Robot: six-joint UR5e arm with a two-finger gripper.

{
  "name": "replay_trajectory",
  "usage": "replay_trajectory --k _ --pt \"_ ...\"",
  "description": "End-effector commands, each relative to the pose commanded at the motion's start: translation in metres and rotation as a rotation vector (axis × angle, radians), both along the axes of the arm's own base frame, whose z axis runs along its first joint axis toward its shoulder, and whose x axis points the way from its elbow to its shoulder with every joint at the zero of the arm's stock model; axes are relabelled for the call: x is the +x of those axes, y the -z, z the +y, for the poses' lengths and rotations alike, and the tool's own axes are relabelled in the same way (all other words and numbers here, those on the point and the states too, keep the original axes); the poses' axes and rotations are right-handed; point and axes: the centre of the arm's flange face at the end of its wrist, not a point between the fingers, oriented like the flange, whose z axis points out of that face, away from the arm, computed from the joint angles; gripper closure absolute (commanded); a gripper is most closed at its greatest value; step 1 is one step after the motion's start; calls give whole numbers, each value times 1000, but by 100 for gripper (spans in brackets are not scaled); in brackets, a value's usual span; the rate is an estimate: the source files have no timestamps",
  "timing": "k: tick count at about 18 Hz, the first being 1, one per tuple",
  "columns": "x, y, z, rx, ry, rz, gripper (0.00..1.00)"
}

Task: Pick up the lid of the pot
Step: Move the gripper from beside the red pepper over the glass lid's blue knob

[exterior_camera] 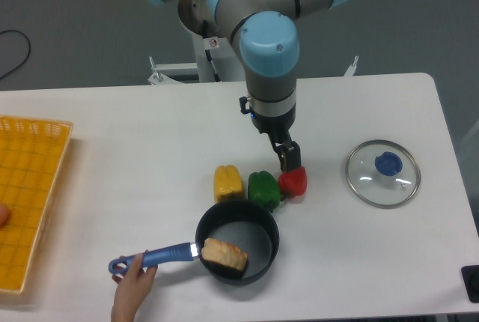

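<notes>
End effector (290, 163): hung at the red pepper's far edge; whether released or clenched, the view did not tell.
Red pepper (295, 183): lay just beside the green pepper (263, 189).
Yellow pepper (227, 184): lay on the green one's left.
Pot lid (379, 189): glass, blue-knobbed, rested on the worktop (112, 165), well right of the peppers.
Black pan (275, 245): held bread (224, 254).
Hand (133, 289): touched the blue handle (168, 254).

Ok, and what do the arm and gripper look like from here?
The arm is mid grey, with thick, rounded links and bits of blue at some joints. The gripper is darker; its finer details are too small to make out.
</notes>
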Motion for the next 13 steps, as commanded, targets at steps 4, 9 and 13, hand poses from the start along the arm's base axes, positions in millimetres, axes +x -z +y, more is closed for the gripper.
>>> replay_trajectory --k 4,9,13 --pt "-8 3 -9 -2 3 -6 0" --pt "-27 3 -27 -5 15 -7 0" --pt "-45 4 -45 -7 15 -8 0"
